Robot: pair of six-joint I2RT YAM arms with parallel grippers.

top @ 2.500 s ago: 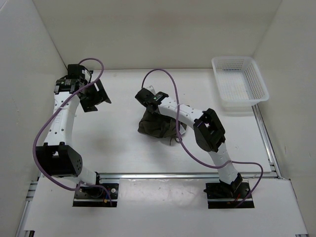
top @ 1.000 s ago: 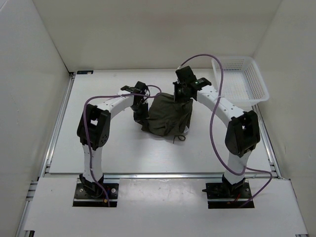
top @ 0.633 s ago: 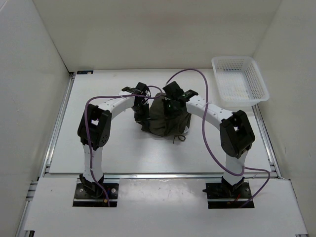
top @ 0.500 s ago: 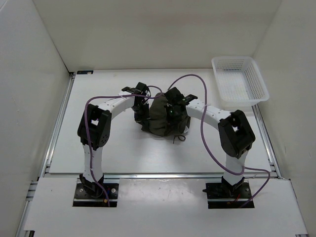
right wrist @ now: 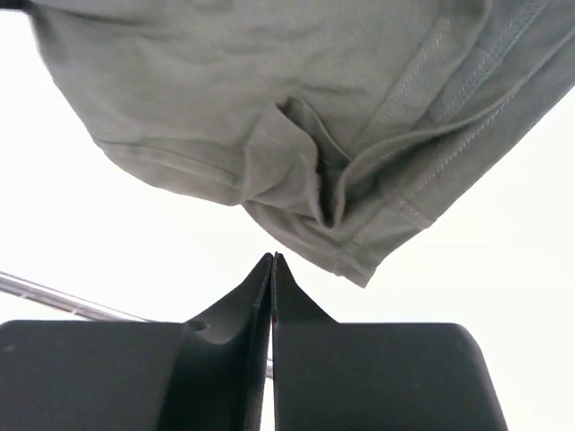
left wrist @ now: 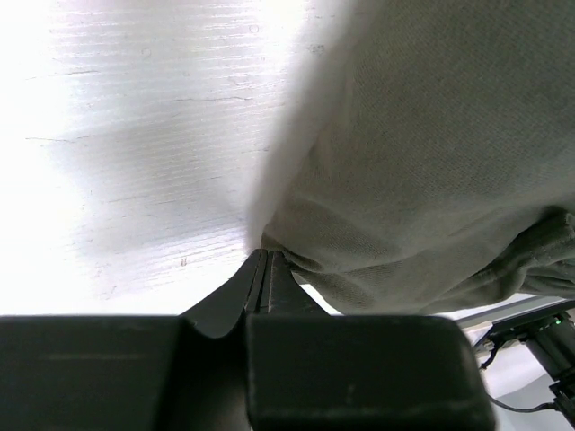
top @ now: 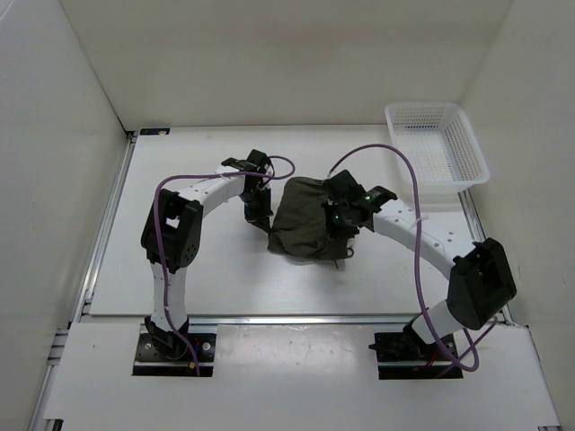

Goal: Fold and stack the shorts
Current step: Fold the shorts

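The dark olive-green shorts (top: 304, 220) lie as a folded bundle in the middle of the table. My left gripper (top: 263, 215) is shut at their left edge. In the left wrist view its tips (left wrist: 267, 256) touch the hem of the shorts (left wrist: 431, 162); whether any cloth is pinched between them does not show. My right gripper (top: 338, 223) is at the shorts' right side. It is shut and empty (right wrist: 272, 258), just short of the bunched hem of the shorts (right wrist: 269, 108). A loop of drawstring (top: 346, 255) pokes out at the bundle's near right corner.
A white plastic basket (top: 436, 148) stands at the back right corner of the table. White walls close in the table at the left, back and right. The metal rail (top: 341, 316) runs along the near edge.
My right gripper has swept from the shorts' far right edge over the cloth to their near right side and holds nothing now. The bundle lies flatter. The left gripper has come down to the shorts' left edge.
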